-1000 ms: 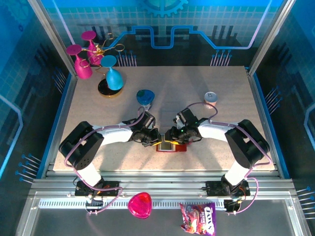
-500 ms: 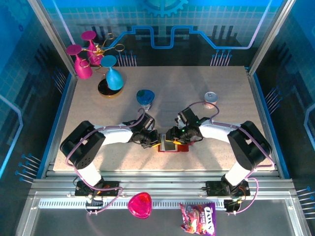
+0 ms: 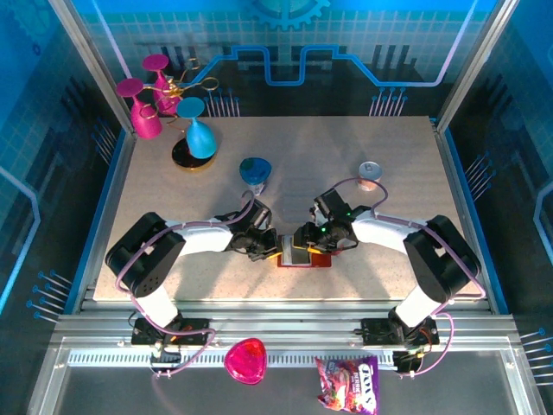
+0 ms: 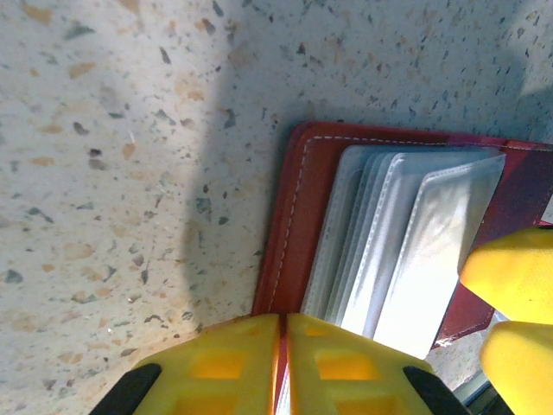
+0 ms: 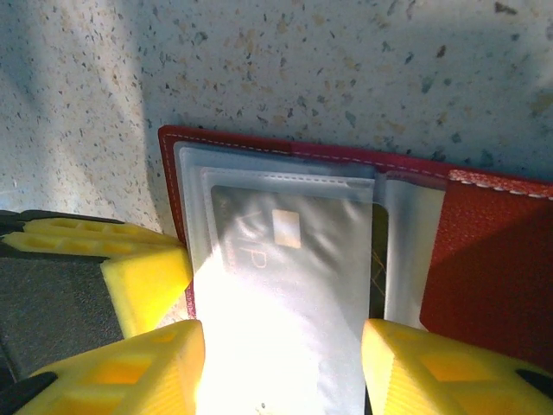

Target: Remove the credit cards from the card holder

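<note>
Card holder: the card holder (image 3: 304, 257) lies open on the speckled table (image 3: 181, 207), low centre of the top view, between both grippers.
Contents: a grey credit card (image 5: 289, 251) with a chip sits fully inside the top clear sleeve. More clear sleeves (image 4: 406, 242) fan out beneath it. A strip of what looks like a second, dark card can be made out beside the grey one.
Left gripper: the left gripper (image 4: 282, 324) is clenched on the lower edge of the red cover, at the bottom of the left wrist view. It serves as the anchor.
Right gripper: the right gripper (image 5: 283, 346) has its jaws spread, one on either side of the sleeve at the bottom of the right wrist view. Nothing is seen clamped between them.
Step in hand: judged to be getting a hold on the card to draw it out.
Method: hold the cover down firmly. Find the sleeve's open end, which the views do not show. Pinch the card edge alone, then pull in line with the sleeve.
Risk: pinching sleeve and card together would likely drag the whole holder. Glare hides the near edge.
</note>
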`<state>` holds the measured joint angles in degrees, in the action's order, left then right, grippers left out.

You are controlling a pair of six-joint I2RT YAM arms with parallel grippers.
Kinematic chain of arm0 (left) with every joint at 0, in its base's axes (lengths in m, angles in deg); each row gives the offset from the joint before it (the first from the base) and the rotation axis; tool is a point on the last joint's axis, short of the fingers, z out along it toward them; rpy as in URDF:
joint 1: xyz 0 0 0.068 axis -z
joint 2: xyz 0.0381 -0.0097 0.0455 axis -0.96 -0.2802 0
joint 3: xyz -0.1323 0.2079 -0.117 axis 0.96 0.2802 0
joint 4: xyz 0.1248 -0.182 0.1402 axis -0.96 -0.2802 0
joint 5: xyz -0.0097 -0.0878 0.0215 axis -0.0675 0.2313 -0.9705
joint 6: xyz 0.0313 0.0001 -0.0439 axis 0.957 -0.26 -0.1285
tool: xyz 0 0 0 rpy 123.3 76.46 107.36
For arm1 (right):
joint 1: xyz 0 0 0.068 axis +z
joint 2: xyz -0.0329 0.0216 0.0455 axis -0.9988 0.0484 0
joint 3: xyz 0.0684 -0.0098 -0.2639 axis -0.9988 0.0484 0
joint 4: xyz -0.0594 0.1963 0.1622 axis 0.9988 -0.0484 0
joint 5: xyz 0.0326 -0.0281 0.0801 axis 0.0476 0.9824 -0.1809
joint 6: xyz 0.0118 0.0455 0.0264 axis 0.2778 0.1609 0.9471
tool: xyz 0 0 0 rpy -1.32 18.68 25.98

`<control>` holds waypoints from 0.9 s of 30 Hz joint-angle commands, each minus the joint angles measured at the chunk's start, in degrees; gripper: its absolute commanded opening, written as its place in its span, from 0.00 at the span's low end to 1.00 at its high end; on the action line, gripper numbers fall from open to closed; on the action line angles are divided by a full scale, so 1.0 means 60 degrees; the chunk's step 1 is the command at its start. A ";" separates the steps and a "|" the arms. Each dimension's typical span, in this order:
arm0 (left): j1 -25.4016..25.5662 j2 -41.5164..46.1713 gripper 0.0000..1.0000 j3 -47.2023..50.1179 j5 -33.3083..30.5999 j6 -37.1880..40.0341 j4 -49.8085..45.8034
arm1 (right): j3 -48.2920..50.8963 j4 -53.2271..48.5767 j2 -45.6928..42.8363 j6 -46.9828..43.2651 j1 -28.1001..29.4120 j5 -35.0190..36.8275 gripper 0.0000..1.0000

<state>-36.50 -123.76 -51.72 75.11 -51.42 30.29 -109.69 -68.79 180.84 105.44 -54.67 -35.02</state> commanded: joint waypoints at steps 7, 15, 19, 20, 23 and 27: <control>-0.0046 0.0662 0.13 -0.0537 -0.0017 0.0222 -0.0841 | 0.0146 -0.0360 -0.0592 0.0005 -0.0247 0.0140 0.47; 0.0086 0.0360 0.13 -0.0877 0.0674 -0.0055 -0.0348 | 0.0272 -0.0138 -0.0423 0.0000 -0.0300 -0.0163 0.43; 0.0150 0.0010 0.13 -0.0848 0.0785 -0.0110 -0.0151 | 0.0247 0.0095 -0.0230 0.0053 -0.0306 -0.0447 0.44; 0.0151 -0.0067 0.13 -0.0791 0.0787 -0.0134 -0.0090 | 0.0264 0.0196 -0.0179 0.0080 -0.0299 -0.0535 0.44; 0.0152 -0.0260 0.13 -0.0615 0.0832 -0.0157 0.0096 | 0.0243 0.0400 -0.0009 0.0113 -0.0299 -0.0840 0.44; 0.0150 -0.0406 0.13 -0.0480 0.0838 -0.0196 0.0193 | 0.0255 0.0519 0.0145 0.0137 -0.0303 -0.0908 0.44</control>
<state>-35.84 -125.32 -55.65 78.63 -52.05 30.37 -108.89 -66.69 180.82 105.79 -55.81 -38.69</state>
